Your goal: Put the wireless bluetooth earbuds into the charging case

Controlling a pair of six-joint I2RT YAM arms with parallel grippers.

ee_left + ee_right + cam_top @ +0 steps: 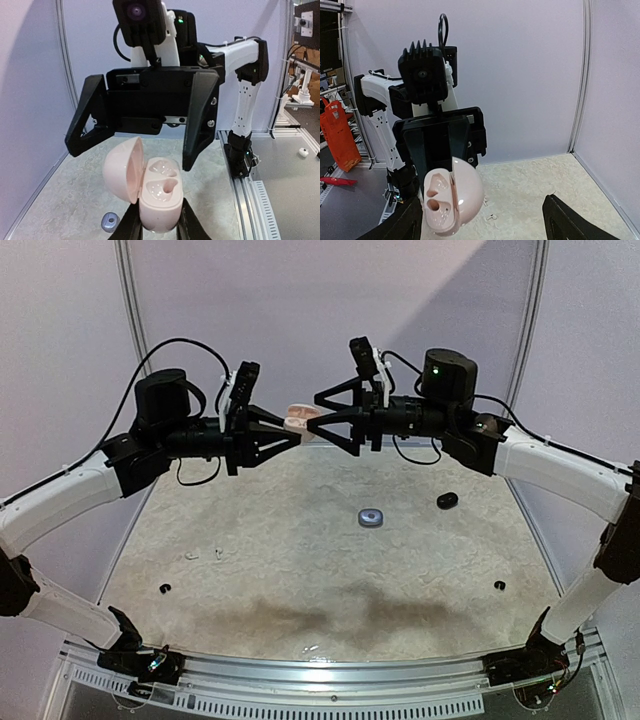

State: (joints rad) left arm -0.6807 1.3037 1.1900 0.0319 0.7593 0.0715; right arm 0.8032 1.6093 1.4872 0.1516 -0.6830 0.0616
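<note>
Pink charging case, lid open, gripped by left tool, upper centre of frame. Right tool spread open, facing it closely. Grey case on counter, centre.

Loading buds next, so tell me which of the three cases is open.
The pink case, held in the air by the left gripper: its lid is swung back, wells showing. The grey case and black case lie shut on the table.

The charging case sits between the left end effector and right end effector, above the table.
</note>
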